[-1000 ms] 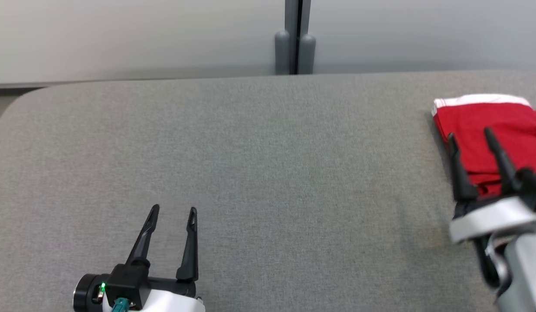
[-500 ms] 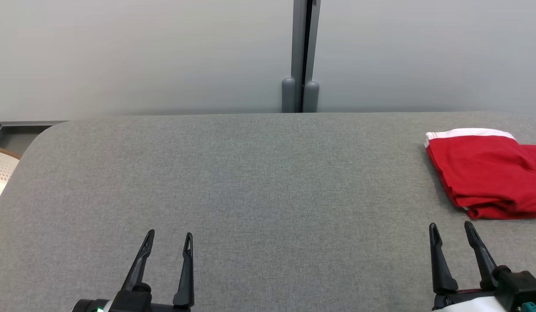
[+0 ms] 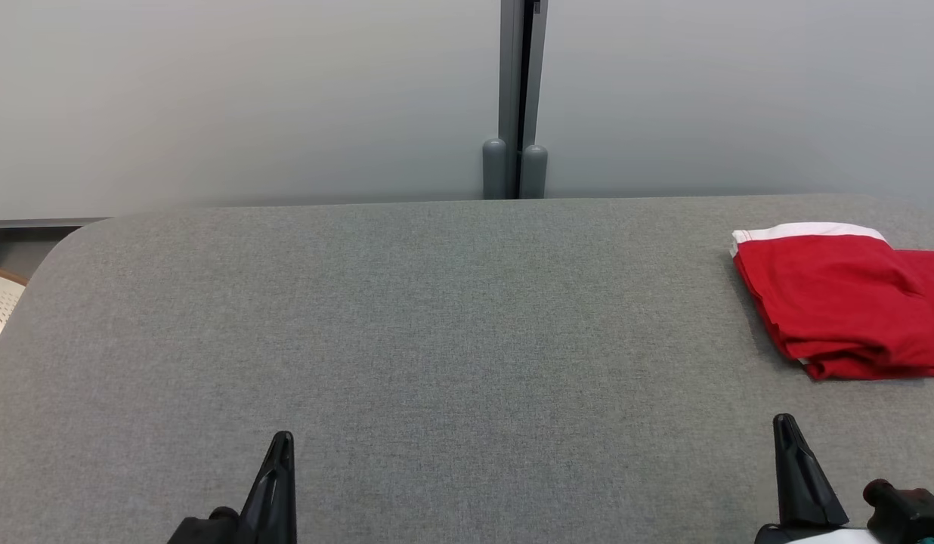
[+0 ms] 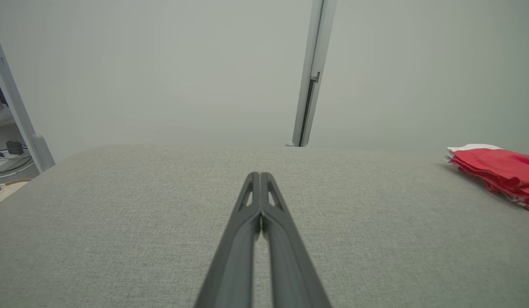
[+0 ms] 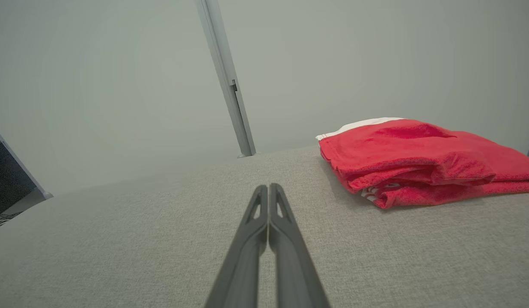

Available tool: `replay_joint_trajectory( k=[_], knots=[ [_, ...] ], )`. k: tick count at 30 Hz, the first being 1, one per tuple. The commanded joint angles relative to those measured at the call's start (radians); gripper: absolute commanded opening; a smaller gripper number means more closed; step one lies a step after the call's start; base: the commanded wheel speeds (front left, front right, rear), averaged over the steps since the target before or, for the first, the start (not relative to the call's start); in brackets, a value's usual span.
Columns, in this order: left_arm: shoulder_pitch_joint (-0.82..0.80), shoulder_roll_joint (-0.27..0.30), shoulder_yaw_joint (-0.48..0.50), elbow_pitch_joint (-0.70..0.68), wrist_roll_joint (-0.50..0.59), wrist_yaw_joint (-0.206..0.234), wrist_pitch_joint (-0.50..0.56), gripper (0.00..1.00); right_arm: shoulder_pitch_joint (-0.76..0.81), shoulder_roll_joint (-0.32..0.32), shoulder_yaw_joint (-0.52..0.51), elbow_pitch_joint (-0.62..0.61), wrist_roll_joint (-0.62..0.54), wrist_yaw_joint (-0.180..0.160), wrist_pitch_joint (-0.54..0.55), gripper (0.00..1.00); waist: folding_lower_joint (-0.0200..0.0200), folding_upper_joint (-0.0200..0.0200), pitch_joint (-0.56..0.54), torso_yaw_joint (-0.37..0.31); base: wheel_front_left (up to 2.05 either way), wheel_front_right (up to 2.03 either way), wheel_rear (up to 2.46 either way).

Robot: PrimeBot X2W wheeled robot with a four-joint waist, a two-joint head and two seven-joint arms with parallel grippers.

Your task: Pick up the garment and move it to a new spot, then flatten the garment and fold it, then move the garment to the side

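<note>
From the head view, the folded red garment (image 3: 845, 302) lies on the worktop (image 3: 437, 340). The right pincer (image 3: 799, 476), over it a second ago, has drawn back just short of it, and the left pincer (image 3: 274, 483) is well to its left. The task looks finished.

Left wrist view: that pincer has snapped shut, empty.

Right wrist view: likewise closed and empty, with nothing between it and the garment.

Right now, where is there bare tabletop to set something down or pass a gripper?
The table is bare from its rounded left edge across to the folded red garment, and from the post at the back down to the shut left gripper and right gripper. A bare strip separates garment and right gripper. Crowded only far right.
</note>
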Motion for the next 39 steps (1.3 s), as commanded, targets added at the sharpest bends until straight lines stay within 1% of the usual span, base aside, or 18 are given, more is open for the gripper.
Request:
replay_joint_trajectory(
  k=[1,14,16,18,39],
  knots=[
    [-0.034,0.008,0.011,-0.008,-0.057,-0.009,0.009,0.00,-0.029,-0.007,-0.006,-0.013,0.052,0.000,0.011,0.00,0.0000,-0.0001,0.000,-0.001,0.00,0.00,0.00],
    [-0.086,0.024,0.036,0.040,-0.323,-0.049,0.055,0.00,-0.063,-0.013,-0.021,-0.002,0.295,0.000,0.064,0.00,0.0000,-0.0001,0.003,-0.007,0.00,0.00,0.00],
    [-0.090,0.024,0.038,0.043,-0.341,-0.052,0.058,0.00,-0.065,-0.014,-0.022,-0.001,0.312,0.000,0.068,0.00,0.0000,-0.0001,0.003,-0.008,0.00,0.00,0.00],
    [-0.100,0.027,0.044,0.052,-0.396,-0.060,0.068,0.00,-0.072,-0.015,-0.026,0.000,0.362,0.000,0.079,0.00,0.0000,-0.0001,0.004,-0.009,0.00,0.00,0.00],
    [-0.157,0.038,0.088,0.093,-0.725,-0.106,0.133,0.00,-0.113,-0.020,-0.049,0.013,0.667,0.000,0.151,0.00,0.0000,-0.0001,0.008,-0.020,0.00,0.00,0.00]
  ],
)
